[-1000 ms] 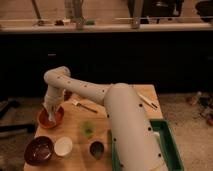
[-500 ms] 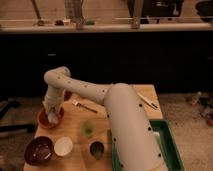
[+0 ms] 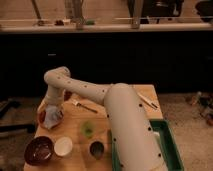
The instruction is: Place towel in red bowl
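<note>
The red bowl (image 3: 44, 119) sits at the left edge of the wooden table (image 3: 125, 97). A pale towel (image 3: 51, 118) lies bunched in it, directly under my gripper. My gripper (image 3: 50, 111) hangs at the end of the white arm (image 3: 115, 107), pointing down into the bowl and touching or just above the towel. The towel covers most of the bowl.
A dark brown bowl (image 3: 39, 150) and a small white bowl (image 3: 63, 146) stand at the front left. A green cup (image 3: 88, 129) and a dark cup (image 3: 96, 148) are beside them. A fork (image 3: 83, 105) lies mid-table, a green tray (image 3: 169, 145) stands at the right, and utensils (image 3: 148, 101) lie at the back right.
</note>
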Available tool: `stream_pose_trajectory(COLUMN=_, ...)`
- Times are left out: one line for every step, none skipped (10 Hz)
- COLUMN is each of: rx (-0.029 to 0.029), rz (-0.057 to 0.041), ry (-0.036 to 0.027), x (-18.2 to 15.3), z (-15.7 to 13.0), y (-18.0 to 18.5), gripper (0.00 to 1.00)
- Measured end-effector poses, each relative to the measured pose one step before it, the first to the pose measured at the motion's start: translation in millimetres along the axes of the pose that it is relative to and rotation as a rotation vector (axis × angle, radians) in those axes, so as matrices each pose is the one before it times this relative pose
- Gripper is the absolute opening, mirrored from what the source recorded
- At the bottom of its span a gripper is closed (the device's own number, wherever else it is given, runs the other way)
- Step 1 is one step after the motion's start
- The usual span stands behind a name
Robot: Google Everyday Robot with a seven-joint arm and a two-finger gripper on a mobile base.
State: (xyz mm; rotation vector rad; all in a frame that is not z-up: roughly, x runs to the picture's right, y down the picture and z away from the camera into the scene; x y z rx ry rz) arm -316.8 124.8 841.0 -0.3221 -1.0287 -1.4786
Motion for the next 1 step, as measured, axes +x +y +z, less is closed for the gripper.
stream_pose_trajectory(rx=0.00002, rz=0.00000, ry=-0.00006, x=-0.02, z=0.02, y=-0.02, gripper=0.80)
